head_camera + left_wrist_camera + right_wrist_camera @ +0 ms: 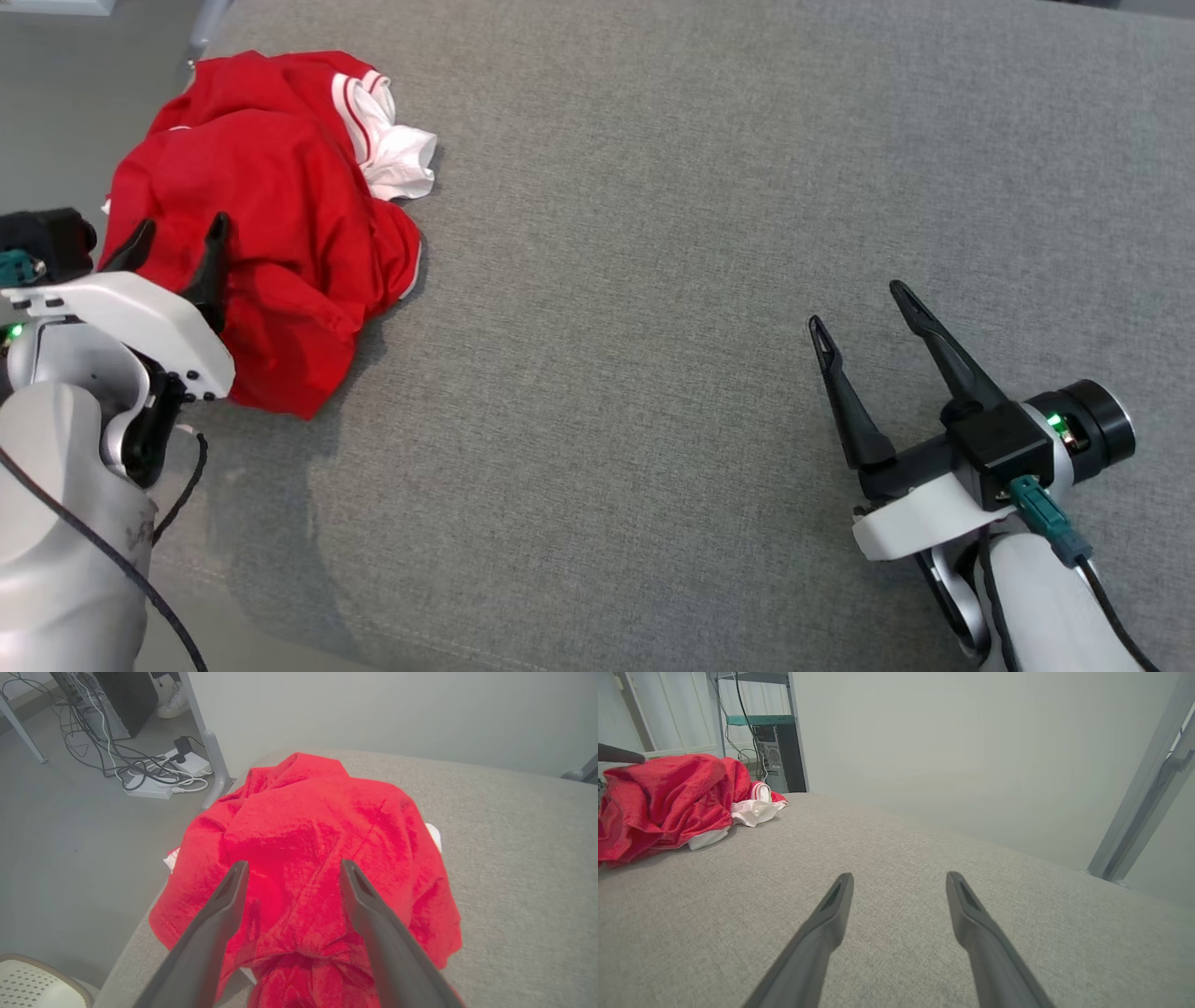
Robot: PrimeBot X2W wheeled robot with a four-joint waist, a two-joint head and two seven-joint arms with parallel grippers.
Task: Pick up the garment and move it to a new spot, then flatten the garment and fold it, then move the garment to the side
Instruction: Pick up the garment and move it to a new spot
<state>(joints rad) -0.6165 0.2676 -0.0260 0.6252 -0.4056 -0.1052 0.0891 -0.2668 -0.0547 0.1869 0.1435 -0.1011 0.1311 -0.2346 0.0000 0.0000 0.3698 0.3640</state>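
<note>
At the far left corner of the grey, coarse-woven tabletop [653, 280], the left claw [182, 224] is over the garment [271, 215] with its two dark tapered fingers spread wide and nothing held between them; whether the tips touch the cloth I cannot tell. The garment is a crumpled red heap of soft, slightly fuzzy knit, with smooth white trim carrying thin red stripes bunched at its far side, lying close to the tabletop's edge. Well to the right, the right claw [859, 303] is above bare fabric, fingers likewise wide apart and empty.
</note>
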